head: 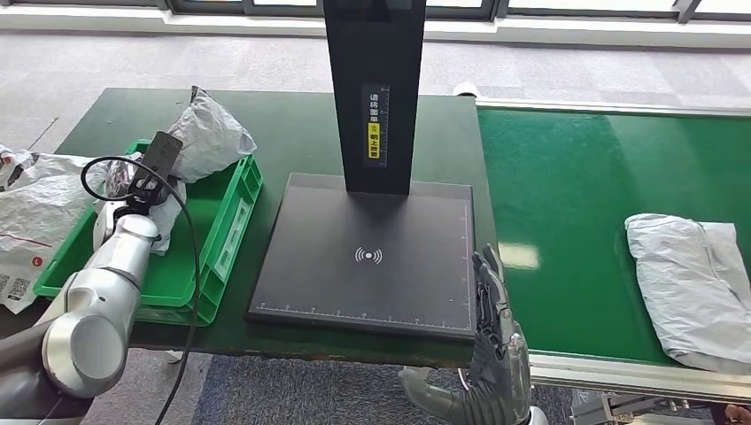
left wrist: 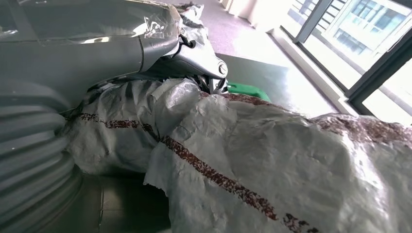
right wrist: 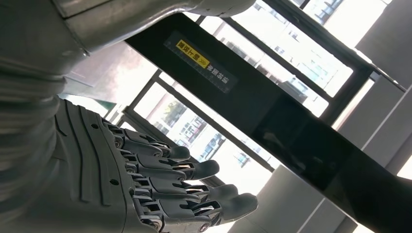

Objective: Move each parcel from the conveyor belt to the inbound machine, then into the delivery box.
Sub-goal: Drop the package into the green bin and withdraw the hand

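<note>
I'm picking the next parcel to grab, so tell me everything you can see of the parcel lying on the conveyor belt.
The parcel is a soft, light grey plastic mailer bag, wrinkled and folded over on itself, with no label visible from the head view. It lies flat on the green conveyor belt, toward the belt's right side and close to its near edge, partly cut off by the picture's edge. Nothing touches it but the belt. The right hand is open by the black scanner plate, well apart from it.

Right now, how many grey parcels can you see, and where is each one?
3: one parcel on the conveyor belt, one parcel in the green crate, one parcel beside the crate. More may be hidden behind the left arm.
</note>
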